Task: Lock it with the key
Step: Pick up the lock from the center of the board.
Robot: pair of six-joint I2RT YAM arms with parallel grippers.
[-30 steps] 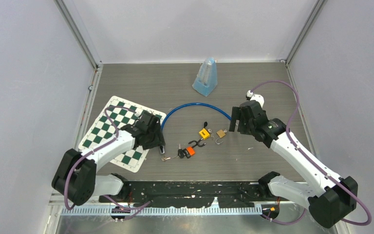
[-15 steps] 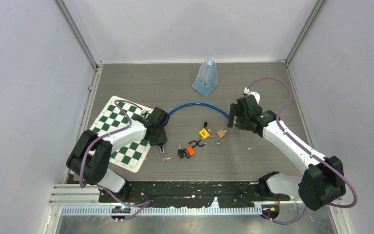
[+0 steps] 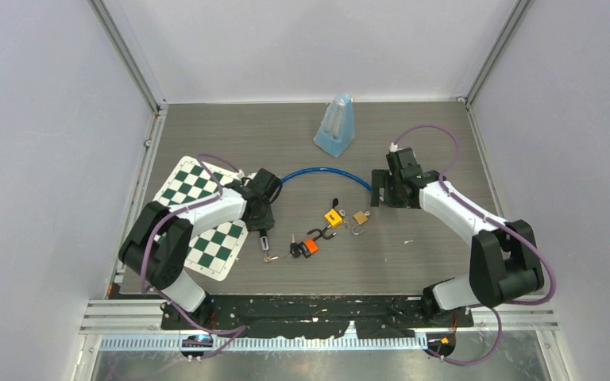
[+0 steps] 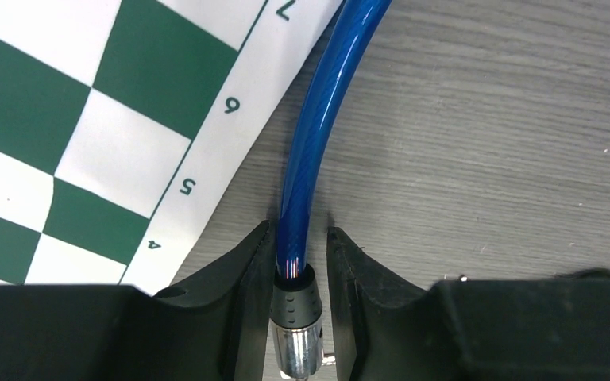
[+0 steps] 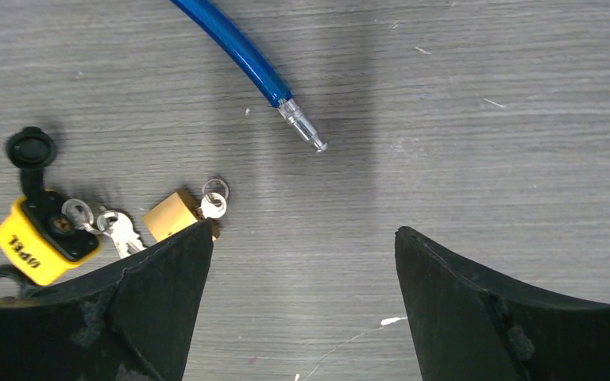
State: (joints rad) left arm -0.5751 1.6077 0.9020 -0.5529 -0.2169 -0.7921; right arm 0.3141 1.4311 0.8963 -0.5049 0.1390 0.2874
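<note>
Grey desk [image 3: 413, 262]: left pincer [image 4: 299, 230] straddles the blue cable [image 4: 326, 103] at its ferrule end, but I can't tell if it's clamped. Right pincer [image 5: 303, 230] is wide apart and empty above the cable's other tip. Step looks like grabbing the cable ends. Next probably needs the tip seated, then the keys [image 3: 294, 248].

The left arm [image 3: 206, 211] lies folded low on the left, forearm reaching right. The left pincer [image 4: 302, 266] points toward the near edge, its jaws drawn close with only a narrow gap. The right arm [image 3: 454, 209] stretches leftward, and the right pincer [image 5: 302, 238] is spread wide, facing down.
</note>
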